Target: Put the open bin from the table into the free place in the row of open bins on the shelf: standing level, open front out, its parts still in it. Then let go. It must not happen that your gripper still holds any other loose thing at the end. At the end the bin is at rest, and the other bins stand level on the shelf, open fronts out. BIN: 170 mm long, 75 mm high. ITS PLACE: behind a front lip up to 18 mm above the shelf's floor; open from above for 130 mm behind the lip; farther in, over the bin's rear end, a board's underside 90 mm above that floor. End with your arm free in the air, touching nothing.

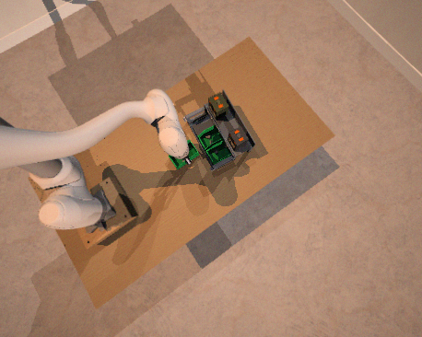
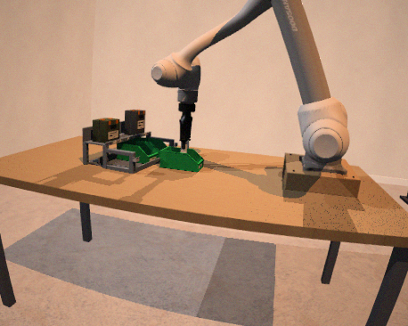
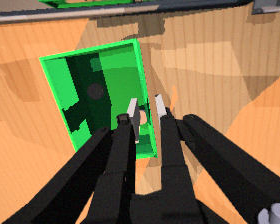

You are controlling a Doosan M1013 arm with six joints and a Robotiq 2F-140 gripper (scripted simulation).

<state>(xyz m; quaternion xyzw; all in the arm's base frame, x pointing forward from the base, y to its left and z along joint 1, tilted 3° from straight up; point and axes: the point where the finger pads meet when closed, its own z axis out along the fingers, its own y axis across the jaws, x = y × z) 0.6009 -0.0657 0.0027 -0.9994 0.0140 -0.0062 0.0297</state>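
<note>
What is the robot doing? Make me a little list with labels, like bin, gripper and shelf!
bin: green, on the table, just in front of the shelf
gripper: pointing down, narrowly open, one finger on each side of the bin's side wall
shelf: grey rack, two green bins in it, one place free
on top: two dark boxes
</note>
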